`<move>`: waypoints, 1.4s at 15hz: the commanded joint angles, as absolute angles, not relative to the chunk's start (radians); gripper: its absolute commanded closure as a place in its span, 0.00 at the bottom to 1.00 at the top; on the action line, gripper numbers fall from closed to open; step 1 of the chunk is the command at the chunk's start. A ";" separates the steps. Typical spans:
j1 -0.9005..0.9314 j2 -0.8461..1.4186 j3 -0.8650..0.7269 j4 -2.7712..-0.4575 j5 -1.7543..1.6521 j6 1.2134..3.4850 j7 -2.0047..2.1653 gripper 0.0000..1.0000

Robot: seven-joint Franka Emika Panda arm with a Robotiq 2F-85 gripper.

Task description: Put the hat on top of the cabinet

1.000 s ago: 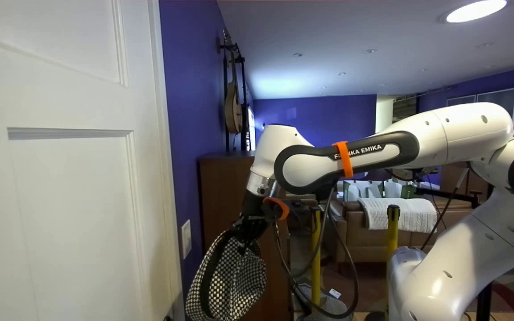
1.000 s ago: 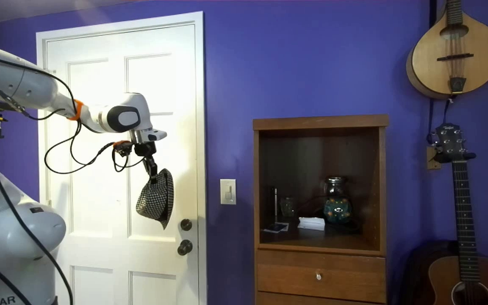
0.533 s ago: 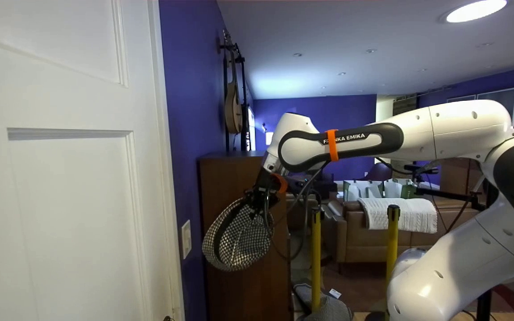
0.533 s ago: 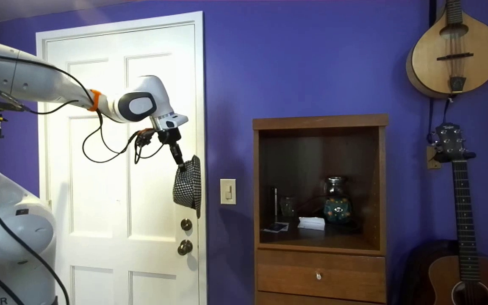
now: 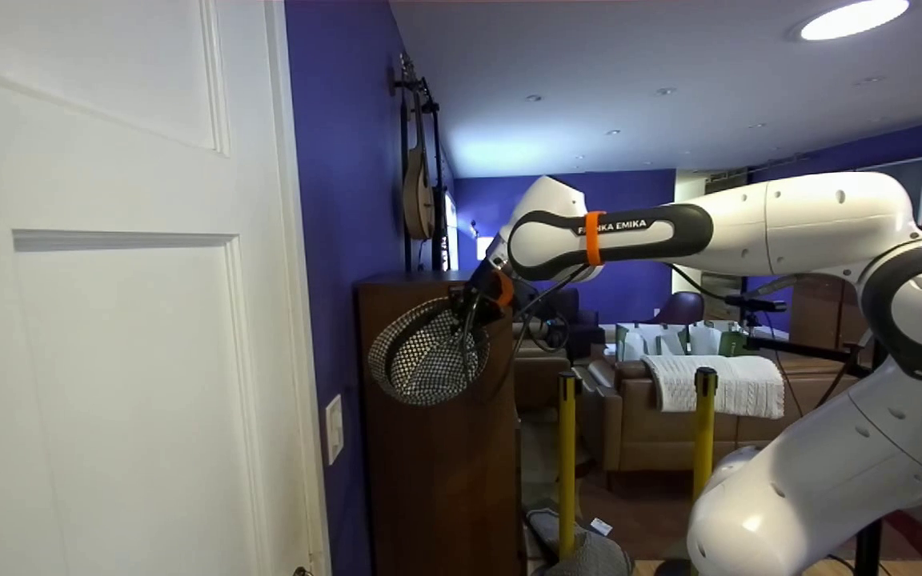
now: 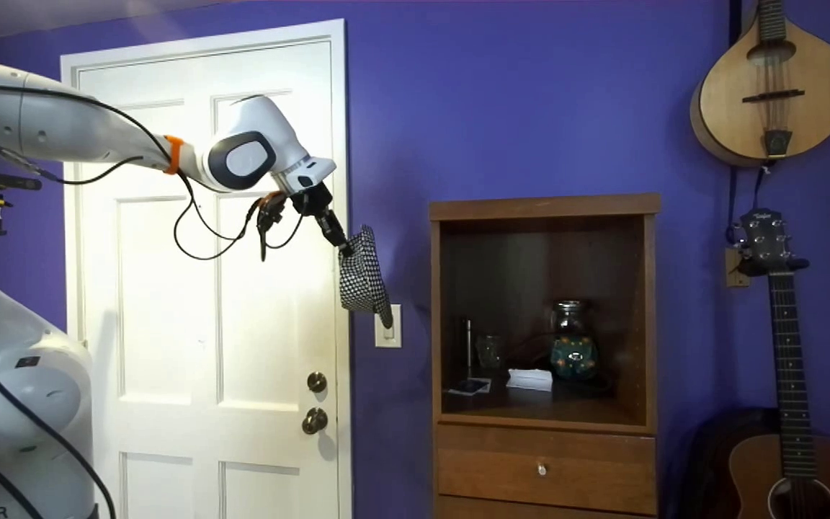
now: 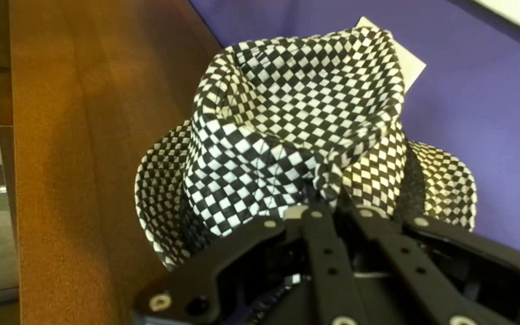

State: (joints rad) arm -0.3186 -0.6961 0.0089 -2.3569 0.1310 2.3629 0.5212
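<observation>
Gripper (image 6: pixel 345 249) and checkered fedora (image 6: pixel 364 280) both sit higher and nearer the brown wooden cabinet (image 6: pixel 545 209) than in the earlier frame. The gripper's fingers pinch the crown between them, so the pick-up looks done; clearing the cabinet's edge, lowering onto its top and letting go remain. The fedora hangs in mid-air, tipped on its side, crown away from the cabinet and hidden hollow presumably toward it, its long axis steep, lower end slanting cabinetward. Beyond the brim, and apart from it, stands the cabinet's side, its top seemingly higher; farthest is the purple wall (image 6: pixel 501 94).
</observation>
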 commanded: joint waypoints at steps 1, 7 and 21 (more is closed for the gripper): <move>-0.312 -0.692 0.004 -2.351 0.125 2.361 0.527 0.93; -0.312 -0.687 0.004 -2.350 0.125 2.361 0.529 0.93; -0.359 -0.511 -0.096 -2.133 0.249 2.854 0.626 0.98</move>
State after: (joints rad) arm -0.3243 -0.5848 -0.1088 -2.1991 0.1963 2.7776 0.5503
